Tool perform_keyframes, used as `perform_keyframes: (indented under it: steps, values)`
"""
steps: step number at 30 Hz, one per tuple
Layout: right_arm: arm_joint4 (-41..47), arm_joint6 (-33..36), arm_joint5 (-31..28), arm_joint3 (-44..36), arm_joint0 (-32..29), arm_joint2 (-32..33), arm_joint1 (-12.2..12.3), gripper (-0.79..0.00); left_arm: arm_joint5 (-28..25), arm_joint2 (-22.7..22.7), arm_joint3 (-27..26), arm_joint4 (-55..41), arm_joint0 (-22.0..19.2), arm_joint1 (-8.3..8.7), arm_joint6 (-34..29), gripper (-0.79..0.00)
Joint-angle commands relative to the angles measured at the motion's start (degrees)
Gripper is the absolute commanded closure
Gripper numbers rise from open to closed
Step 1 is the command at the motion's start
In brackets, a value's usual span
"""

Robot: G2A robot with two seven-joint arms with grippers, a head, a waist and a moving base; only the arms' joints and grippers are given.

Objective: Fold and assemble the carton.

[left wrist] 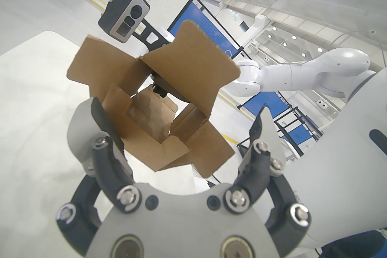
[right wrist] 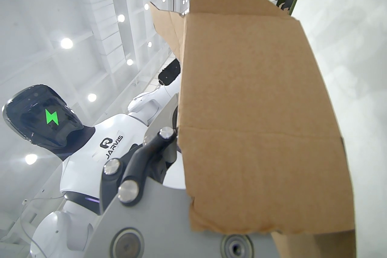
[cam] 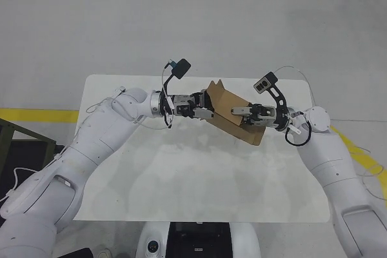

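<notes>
A brown cardboard carton (cam: 229, 111) hangs tilted above the far middle of the white table (cam: 180, 184), between my two grippers. My right gripper (cam: 245, 113) is shut on one wall of it. In the right wrist view the carton's flat panel (right wrist: 257, 108) hides all but one finger (right wrist: 170, 115). My left gripper (left wrist: 181, 126) is open at the carton's other end. In the left wrist view the carton (left wrist: 157, 120) faces me with its open end, flaps spread outward. One flap edge lies against a left finger (left wrist: 101, 120).
The table's near half is bare white surface. A dark green frame (cam: 6, 135) stands off the table's left side beside a yellow floor line (cam: 32, 115). Each wrist's camera bracket (cam: 266, 82) sticks up above the carton.
</notes>
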Motion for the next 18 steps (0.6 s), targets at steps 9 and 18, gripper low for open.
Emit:
perform_keyframes:
  steps: [9,18]
  values:
    - [-0.64,0.46,0.46,0.49,0.20,0.67,-0.42,0.000,0.71,-0.96,-1.11,2.76,0.98,0.15,2.46,-0.785]
    - [-1.21,1.08,1.08,1.06,0.42,1.47,-0.63,0.000,-2.44,-6.22,-4.03,14.49,4.47,1.13,10.20,-0.785]
